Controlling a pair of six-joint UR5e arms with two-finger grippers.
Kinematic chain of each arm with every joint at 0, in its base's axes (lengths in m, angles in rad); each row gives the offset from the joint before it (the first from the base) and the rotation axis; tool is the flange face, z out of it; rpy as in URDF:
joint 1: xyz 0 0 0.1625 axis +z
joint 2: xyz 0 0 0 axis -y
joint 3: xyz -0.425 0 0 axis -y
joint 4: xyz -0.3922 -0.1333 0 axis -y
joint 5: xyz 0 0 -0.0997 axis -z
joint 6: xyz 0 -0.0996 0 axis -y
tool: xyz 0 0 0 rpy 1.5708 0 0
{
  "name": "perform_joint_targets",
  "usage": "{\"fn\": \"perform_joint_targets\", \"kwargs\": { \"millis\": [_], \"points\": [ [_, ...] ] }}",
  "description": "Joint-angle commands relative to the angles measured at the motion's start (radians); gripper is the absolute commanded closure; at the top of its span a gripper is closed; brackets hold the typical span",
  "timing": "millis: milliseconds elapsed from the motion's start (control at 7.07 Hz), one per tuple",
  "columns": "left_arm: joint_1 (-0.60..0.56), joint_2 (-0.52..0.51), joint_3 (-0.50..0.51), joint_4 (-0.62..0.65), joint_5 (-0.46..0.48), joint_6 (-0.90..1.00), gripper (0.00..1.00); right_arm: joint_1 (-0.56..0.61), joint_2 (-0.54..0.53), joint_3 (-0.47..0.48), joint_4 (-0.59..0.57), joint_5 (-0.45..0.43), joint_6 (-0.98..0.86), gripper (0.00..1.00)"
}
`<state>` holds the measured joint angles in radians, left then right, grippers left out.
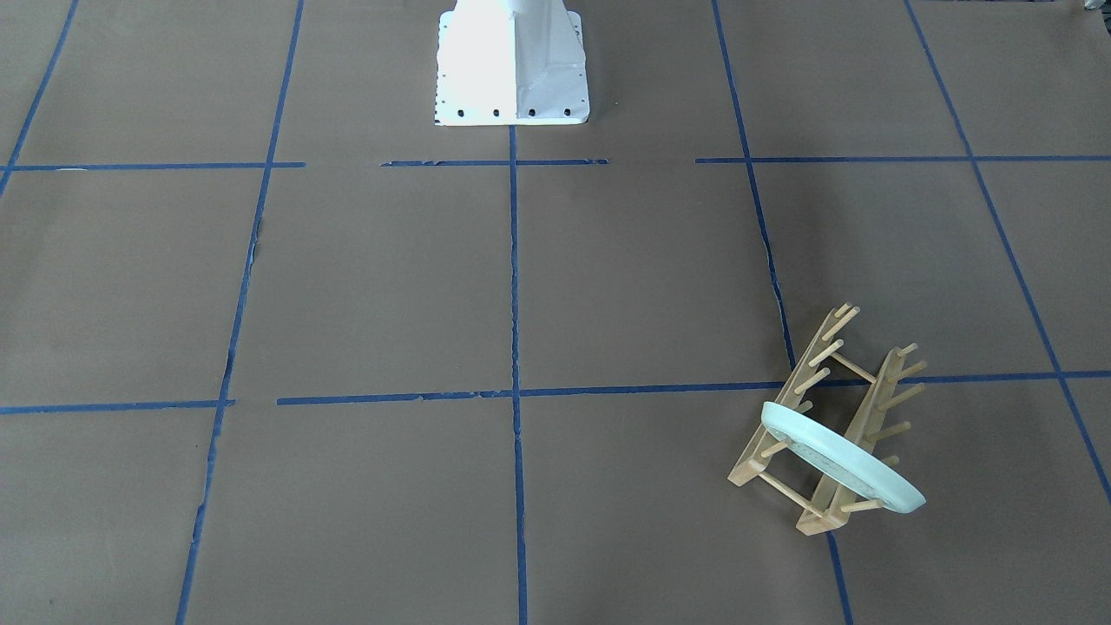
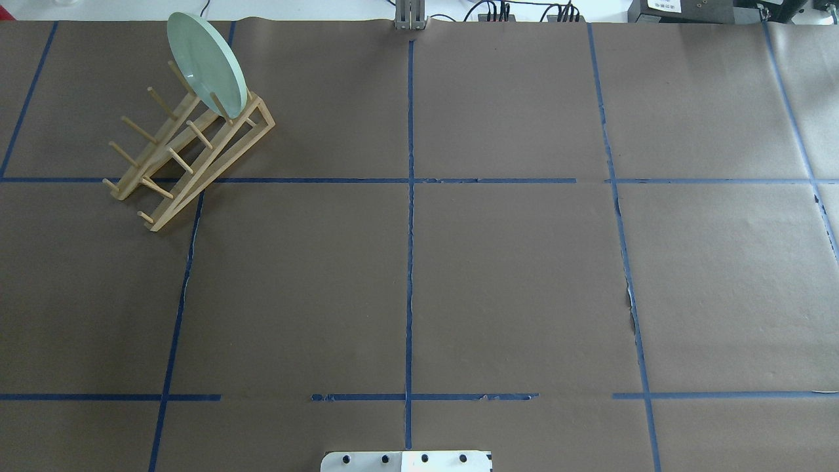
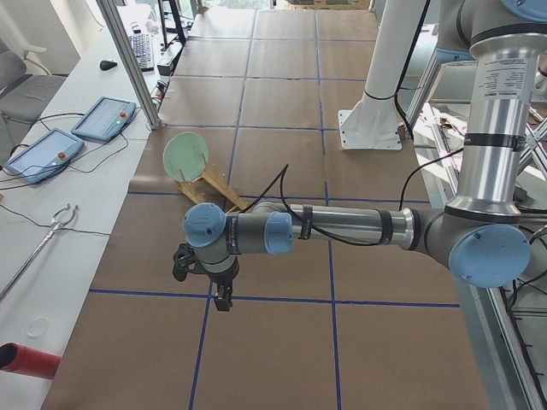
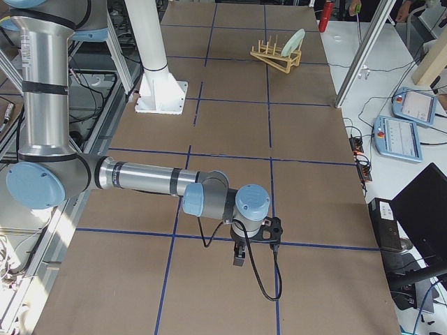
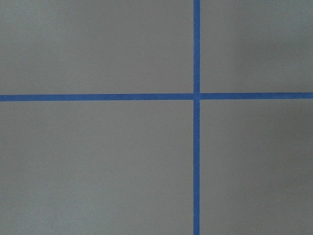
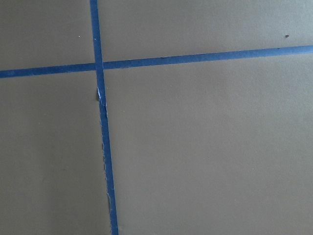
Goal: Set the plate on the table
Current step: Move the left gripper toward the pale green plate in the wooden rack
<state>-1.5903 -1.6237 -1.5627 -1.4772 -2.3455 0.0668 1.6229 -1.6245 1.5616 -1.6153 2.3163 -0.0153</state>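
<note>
The pale mint-green plate (image 2: 206, 62) stands on edge, tilted, between the pegs at one end of the light wooden rack (image 2: 261, 113). It sits at the far left of the brown-paper table (image 2: 511, 282). The plate also shows in the front-facing view (image 1: 842, 460), the left view (image 3: 185, 155) and the right view (image 4: 296, 40). My left gripper (image 3: 222, 299) hangs over the table near a tape line, well short of the rack. My right gripper (image 4: 237, 258) hangs over the table's other end, far from the plate. I cannot tell whether either is open or shut. Both wrist views show only paper and blue tape.
The white robot base (image 1: 512, 69) stands at the table's robot-side edge. Teach pendants (image 3: 102, 118) and cables lie on the white bench beyond the plate's end of the table. A monitor sits beside the other end.
</note>
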Motion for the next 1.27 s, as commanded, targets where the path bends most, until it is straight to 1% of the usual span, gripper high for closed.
{"fn": "perform_joint_targets", "kwargs": {
  "millis": [0, 142, 283, 425, 566, 708, 849, 991, 1132],
  "points": [
    [0.003, -0.016, -0.011, 0.003, -0.002, 0.001, 0.0, 0.0, 0.0, 0.0, 0.0, 0.0, 0.0, 0.0],
    [0.003, -0.024, -0.013, -0.005, -0.002, 0.001, 0.0, 0.0, 0.0, 0.0, 0.0, 0.0, 0.0, 0.0],
    [0.001, -0.075, -0.032, 0.003, 0.0, -0.004, 0.0, 0.0, 0.0, 0.0, 0.0, 0.0, 0.0, 0.0],
    [0.003, -0.105, -0.066, -0.003, -0.002, -0.008, 0.0, 0.0, 0.0, 0.0, 0.0, 0.0, 0.0, 0.0],
    [0.003, -0.164, -0.077, -0.003, 0.002, -0.015, 0.0, 0.0, 0.0, 0.0, 0.0, 0.0, 0.0, 0.0],
    [0.003, -0.204, -0.101, -0.009, -0.023, -0.083, 0.0, 0.0, 0.0, 0.0, 0.0, 0.0, 0.0, 0.0],
    [0.009, -0.229, -0.12, -0.073, -0.12, -0.255, 0.0, 0.0, 0.0, 0.0, 0.0, 0.0, 0.0, 0.0],
    [0.01, -0.232, -0.109, -0.224, -0.237, -0.447, 0.0, 0.0, 0.0, 0.0, 0.0, 0.0, 0.0, 0.0],
    [0.016, -0.231, -0.087, -0.421, -0.329, -0.631, 0.0, 0.0, 0.0, 0.0, 0.0, 0.0, 0.0, 0.0]
  ]
}}
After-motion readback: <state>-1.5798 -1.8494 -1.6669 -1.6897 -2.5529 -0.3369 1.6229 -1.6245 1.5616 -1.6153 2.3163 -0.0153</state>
